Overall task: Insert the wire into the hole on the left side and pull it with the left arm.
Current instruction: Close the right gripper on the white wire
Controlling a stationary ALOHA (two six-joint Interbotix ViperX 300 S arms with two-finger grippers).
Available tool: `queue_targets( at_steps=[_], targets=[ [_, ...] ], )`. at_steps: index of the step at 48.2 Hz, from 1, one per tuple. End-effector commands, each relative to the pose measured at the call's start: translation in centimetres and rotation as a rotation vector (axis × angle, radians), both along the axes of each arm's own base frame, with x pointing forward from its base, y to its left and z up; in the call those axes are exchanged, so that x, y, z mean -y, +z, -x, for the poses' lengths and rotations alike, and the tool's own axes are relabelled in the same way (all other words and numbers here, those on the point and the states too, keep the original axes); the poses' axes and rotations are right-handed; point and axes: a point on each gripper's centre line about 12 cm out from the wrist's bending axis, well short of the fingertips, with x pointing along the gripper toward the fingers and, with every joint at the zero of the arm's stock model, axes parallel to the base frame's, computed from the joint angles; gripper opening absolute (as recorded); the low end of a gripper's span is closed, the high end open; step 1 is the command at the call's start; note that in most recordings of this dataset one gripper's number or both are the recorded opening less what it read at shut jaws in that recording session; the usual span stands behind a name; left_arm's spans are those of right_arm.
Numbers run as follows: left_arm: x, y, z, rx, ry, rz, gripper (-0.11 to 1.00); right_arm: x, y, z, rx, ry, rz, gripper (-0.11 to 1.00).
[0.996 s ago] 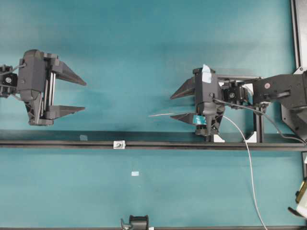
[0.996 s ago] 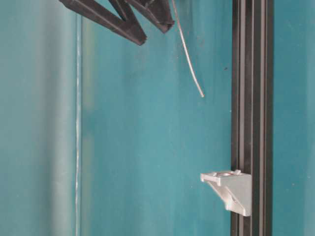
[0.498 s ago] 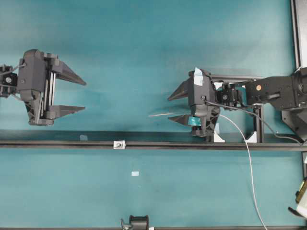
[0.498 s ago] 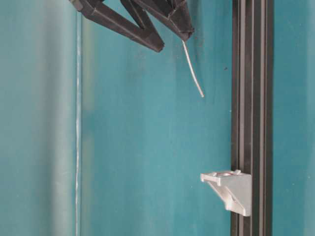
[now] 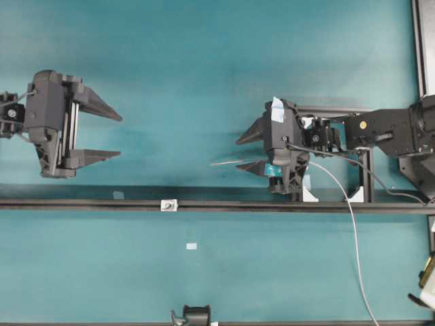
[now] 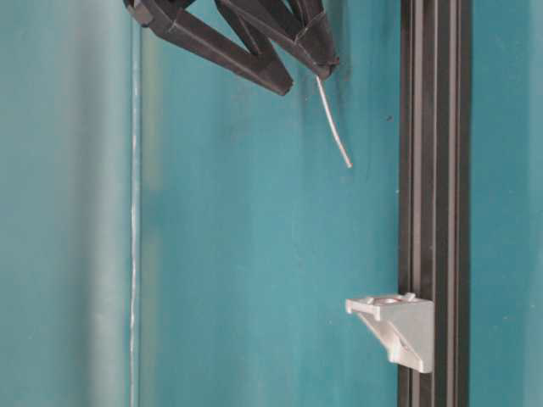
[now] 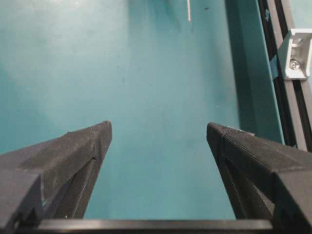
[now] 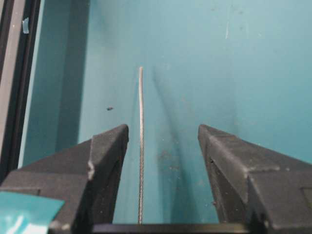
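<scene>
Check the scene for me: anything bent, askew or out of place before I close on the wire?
Nothing is damaged. The wire lies between the right gripper's open fingers, nearer one finger than centred. In the table-level view its free end curves slightly. The bracket with the hole sits squarely on the rail.

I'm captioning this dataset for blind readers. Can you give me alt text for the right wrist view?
A thin grey wire runs straight up the frame between the right gripper's two black fingers, open and not touching it, nearer the left one. It lies over a teal table, with a black rail along the left edge.
</scene>
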Motion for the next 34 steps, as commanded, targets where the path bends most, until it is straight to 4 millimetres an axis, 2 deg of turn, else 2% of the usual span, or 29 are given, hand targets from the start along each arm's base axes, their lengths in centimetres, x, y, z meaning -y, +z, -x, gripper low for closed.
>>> queue_targets(
  at_steps=[1, 5, 13, 17, 34],
  targets=[
    [-0.1, 0.7, -0.5, 0.031, 0.005, 0.004, 0.67, -0.1, 0.8, -0.5, 0.031, 0.002, -0.003, 0.62],
    [-0.1, 0.7, -0.5, 0.031, 0.005, 0.004, 0.67, -0.1, 0.8, -0.5, 0.029, 0.003, -0.001, 0.52],
    [-0.1, 0.7, -0.5, 0.031, 0.005, 0.004, 0.67, -0.1, 0.7, -0.4, 0.026, 0.002, -0.001, 0.13],
    [-0.1, 0.7, -0.5, 0.031, 0.005, 0.004, 0.67, -0.1, 0.7, -0.4, 0.018, 0.003, -0.001, 0.02],
    [-0.1, 0.7, -0.5, 0.031, 0.005, 0.004, 0.67, -0.1, 2.0, -0.7, 0.055, 0.003, -0.002, 0.01]
  ],
)
